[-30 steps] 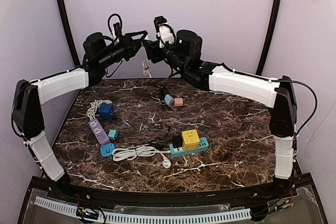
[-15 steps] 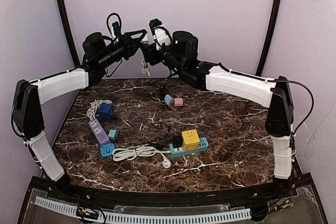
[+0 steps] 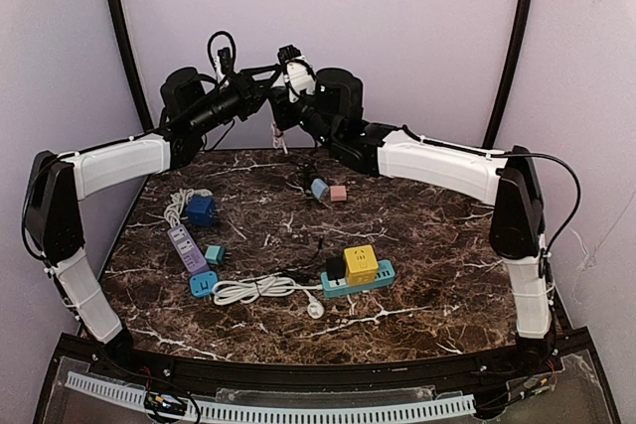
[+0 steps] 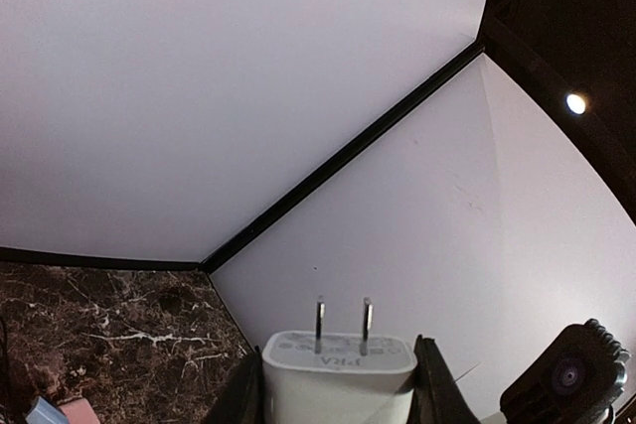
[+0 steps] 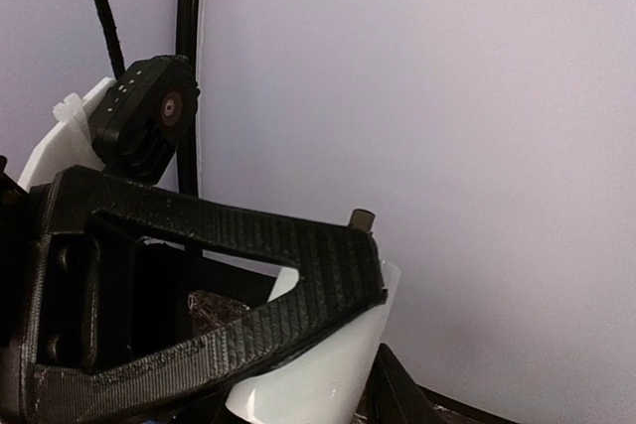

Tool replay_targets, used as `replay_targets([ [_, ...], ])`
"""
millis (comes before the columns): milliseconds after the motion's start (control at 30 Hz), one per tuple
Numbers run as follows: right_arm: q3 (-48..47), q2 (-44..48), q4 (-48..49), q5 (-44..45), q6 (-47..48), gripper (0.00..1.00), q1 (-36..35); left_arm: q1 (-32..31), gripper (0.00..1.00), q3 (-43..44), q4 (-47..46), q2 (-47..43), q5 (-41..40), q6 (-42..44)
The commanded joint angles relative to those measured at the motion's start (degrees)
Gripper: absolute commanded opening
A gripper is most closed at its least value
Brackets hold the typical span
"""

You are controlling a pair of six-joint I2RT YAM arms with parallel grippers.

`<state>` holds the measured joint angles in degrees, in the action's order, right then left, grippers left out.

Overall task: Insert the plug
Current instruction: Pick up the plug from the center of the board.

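I find the left tool (image 4: pixel 338 396) clamped on the white plug (image 4: pixel 338 356), its two prongs bare and pointing out past the fingers; plug and tool are raised in the air over the far edge of the tabletop (image 3: pixel 447 235); the right tool (image 3: pixel 280 94) sits just beside them; I cannot tell whether its jaws are apart or together; the teal power strip (image 3: pixel 360 281) lies well apart, towards the front.

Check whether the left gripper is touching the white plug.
Touching. The left wrist view shows the white plug wedged between the two fingers of the left gripper, each side pressed against a finger with no gap visible.
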<state>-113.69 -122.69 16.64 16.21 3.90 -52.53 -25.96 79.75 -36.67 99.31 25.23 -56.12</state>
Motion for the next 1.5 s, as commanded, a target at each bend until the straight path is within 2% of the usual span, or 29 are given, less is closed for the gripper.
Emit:
replay_targets([
  [0, -0.59, 0.50, 4.25, 2.00, -0.18, 0.33, -0.50, -1.71, 0.01, -2.25, -0.74, -2.92, 2.42, 0.56],
  [67, 0.34, 1.35, 4.89, 2.22, -0.08, 0.22, -0.54, -1.67, 0.01, -3.40, 0.05, -3.06, 2.11, -0.12],
  [133, 1.56, 2.38, 5.70, 2.81, -0.42, 0.02, -0.49, -1.72, 0.01, -4.67, 0.44, -3.19, 1.99, -0.38],
  [300, 3.86, 5.09, 6.12, 2.35, -0.98, 0.00, -0.55, -1.73, 0.01, -6.41, 0.56, -3.34, 2.84, 2.25],
  [367, 4.25, 6.45, 3.58, -0.10, -0.28, 0.00, -0.42, -1.73, 0.22, -7.04, 0.16, -3.45, 4.07, 5.56],
  [400, 4.65, 7.49, 1.93, -1.78, -0.26, 0.00, -0.27, -1.66, 0.62, -7.25, -0.09, -3.69, 4.84, 7.33],
  [433, 5.40, 8.71, 0.22, -3.67, -0.73, 0.00, 0.10, -1.57, 0.80, -7.29, -0.56, -3.82, 7.42, 12.32],
  [467, 6.60, 10.34, -1.80, -6.62, -1.37, 0.00, 0.64, -1.14, 0.94, -7.27, -0.79, -4.18, 9.07, 14.97],
  [533, 10.19, 14.31, -6.04, -13.97, -3.49, 0.00, 2.41, 0.20, 0.98, -7.28, -0.47, -5.29, 15.18, 23.79],
  [600, 13.66, 18.80, -10.62, -22.49, -6.16, 0.00, 4.93, 1.62, 0.99, -7.19, 3.35, -7.14, 24.72, 34.87],
  [633, 15.28, 21.63, -13.33, -26.65, -6.79, 0.00, 5.89, 1.92, 0.99, -6.99, 6.47, -8.72, 27.03, 45.73],
  [667, 16.60, 23.62, -16.53, -29.51, -6.59, 0.00, 6.55, 2.21, 0.99, -6.32, 14.57, -9.54, 30.59, 52.37],
  [700, 17.47, 25.31, -19.99, -31.48, -5.70, 0.00, 6.85, 2.26, 0.99, -5.85, 19.42, -11.19, 31.81, 65.90],
  [733, 18.20, 26.73, -23.56, -33.01, -4.50, 0.00, 6.90, 2.30, 0.99, -5.07, 27.34, -11.87, 33.63, 71.47],
  [767, 18.52, 27.74, -26.59, -34.36, -3.06, 0.00, 6.92, 2.31, 0.99, -4.61, 31.17, -12.81, 34.26, 81.09],
  [833, 18.84, 29.04, -32.01, -37.29, -1.36, 0.00, 6.85, 2.27, 0.92, -1.83, 39.13, -12.51, 36.02, 88.35],
  [900, 18.50, 29.63, -35.70, -39.92, -0.35, 0.00, 6.77, 2.20, 0.79, 0.91, 42.83, -11.10, 38.89, 88.59],
  [967, 18.17, 29.66, -38.23, -39.25, 1.95, 0.00, 6.27, 2.00, 0.71, 2.79, 42.49, -9.50, 42.20, 84.60],
  [1000, 18.23, 29.74, -38.94, -38.43, 3.69, 0.00, 5.82, 1.62, 0.69, 3.14, 41.11, -9.14, 43.33, 82.02],
  [1200, 19.69, 29.27, -38.76, -36.31, 10.80, 0.00, 3.65, -1.30, 0.63, 4.80, 40.13, -7.33, 43.23, 79.23],
  [1300, 19.80, 28.71, -38.64, -36.36, 11.38, 0.00, 3.12, -2.85, 0.53, 5.43, 42.29, -6.67, 41.78, 79.21],
  [1400, 19.61, 28.10, -38.61, -36.99, 11.61, 0.00, 2.81, -4.21, 0.48, 5.26, 42.82, -6.23, 39.83, 79.17],
  [1467, 19.52, 27.93, -38.53, -37.72, 11.65, 0.00, 2.71, -4.69, 0.38, 5.12, 42.06, -6.12, 39.58, 78.36],
])
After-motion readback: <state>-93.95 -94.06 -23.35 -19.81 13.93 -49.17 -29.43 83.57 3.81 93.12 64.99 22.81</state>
